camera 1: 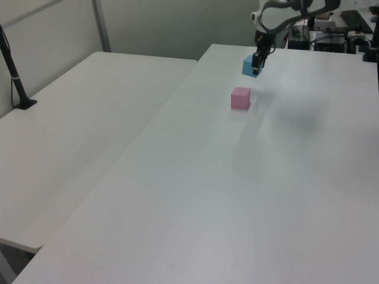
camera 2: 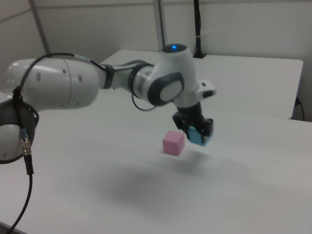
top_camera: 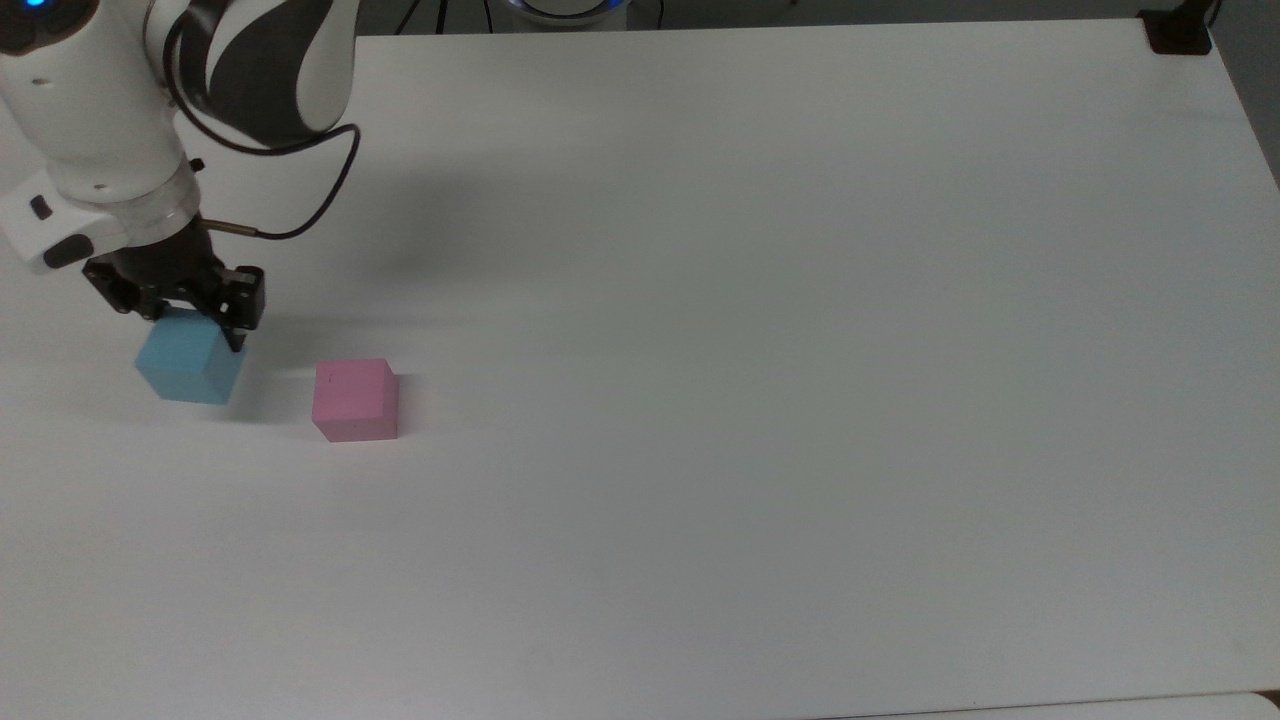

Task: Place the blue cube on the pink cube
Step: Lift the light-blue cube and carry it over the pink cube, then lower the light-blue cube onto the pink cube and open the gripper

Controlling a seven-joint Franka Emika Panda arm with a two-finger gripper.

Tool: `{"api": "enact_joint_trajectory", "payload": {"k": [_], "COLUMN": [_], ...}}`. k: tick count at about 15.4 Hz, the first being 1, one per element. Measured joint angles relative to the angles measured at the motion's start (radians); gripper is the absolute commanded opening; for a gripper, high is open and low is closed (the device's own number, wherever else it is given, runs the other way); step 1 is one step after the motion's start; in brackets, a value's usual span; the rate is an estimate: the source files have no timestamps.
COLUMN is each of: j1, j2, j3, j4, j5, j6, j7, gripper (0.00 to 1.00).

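The blue cube (top_camera: pixel 190 362) hangs just above the table at the top view's left, held between the black fingers of my gripper (top_camera: pixel 178 312), which is shut on it. The left view has the blue cube (camera 1: pixel 251 65) lifted, with the gripper (camera 1: pixel 256 61) on it, behind the pink cube (camera 1: pixel 240 97). From the right view, the blue cube (camera 2: pixel 200 136) floats beside the pink cube (camera 2: pixel 173 142), clamped by the gripper (camera 2: pixel 196 127). The pink cube (top_camera: pixel 355 400) rests on the white table, to the right of the blue one in the top view.
The white table (top_camera: pixel 760 380) stretches wide to the top view's right. A black mount (top_camera: pixel 1178 30) sits at its far right corner. A second white table (camera 1: pixel 77 124) with a black post (camera 1: pixel 15 77) stands at the left view's left.
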Motion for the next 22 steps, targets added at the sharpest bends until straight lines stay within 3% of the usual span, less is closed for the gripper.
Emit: {"api": "enact_joint_trajectory", "payload": {"k": [4,11,12,13,22], "j1": [0.025,0.09,0.091,0.091,0.096], "j2": [-0.015,0.004,0.004,0.004,-0.015], "j3": [0.072,0.079,0.079,0.079,0.079], "j4": [0.023,0.001,-0.004,-0.006,0.004], "j5": [-0.001,-0.062,-0.078,-0.092,-0.118], "j6": [-0.047,-0.053,-0.055,-0.068,-0.109], "j7": [0.066,0.106,0.106,0.106,0.128], "gripper": [0.39,0.51,0.65,1.0,1.0]}}
